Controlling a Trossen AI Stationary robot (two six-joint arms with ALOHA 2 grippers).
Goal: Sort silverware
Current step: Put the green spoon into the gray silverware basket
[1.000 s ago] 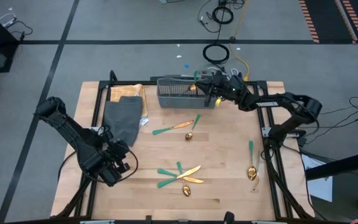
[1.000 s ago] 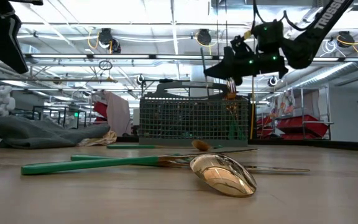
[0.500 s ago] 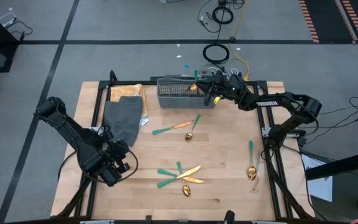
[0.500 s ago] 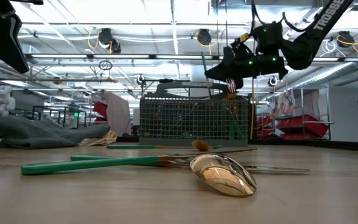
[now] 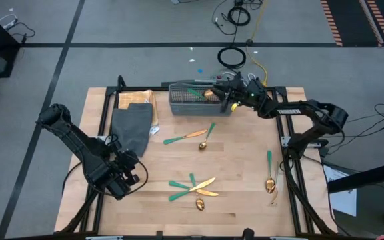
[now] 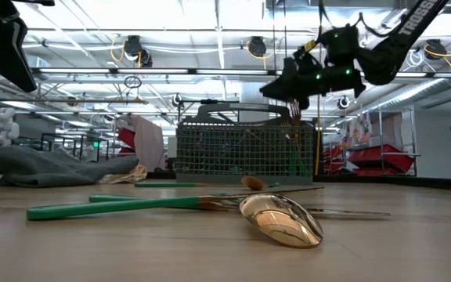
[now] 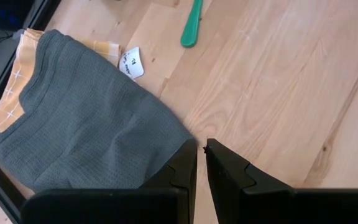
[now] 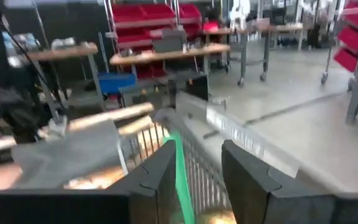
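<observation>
The grey mesh basket [image 5: 199, 100] stands at the table's far edge. My right gripper [image 5: 225, 98] hovers open over the basket's right end, also seen high in the low view [image 6: 292, 88]. A green-handled utensil [image 5: 196, 91] lies slanted across the basket top, its gold head [image 5: 209, 94] toward the gripper. In the right wrist view its handle [image 8: 178, 168] runs out between the fingers. More silverware lies on the table: a pair [image 5: 191, 136], a cluster [image 5: 193, 187] and some near the right edge [image 5: 270, 175]. My left gripper [image 5: 131, 175] waits slightly open near the left edge. My right gripper stands open around the utensil's head end, reaching level from the table's right side. The green handle [image 8: 174, 155] runs close along one finger [image 8: 157, 180]; I cannot tell whether they touch.
A folded grey cloth [image 5: 132, 127] lies on a yellow checked one [image 5: 139, 97] at the far left, its near end close to my left gripper [image 7: 199, 149]. A gold spoon [image 6: 282, 219] and green handles [image 6: 108, 207] lie close in the low view. Bare wood shows mid-table.
The utensil at my right gripper has tipped over: its green handle, which stood up beside the gripper, now lies slanted across the basket top pointing toward the table's left. The gold head stays near the fingers.
</observation>
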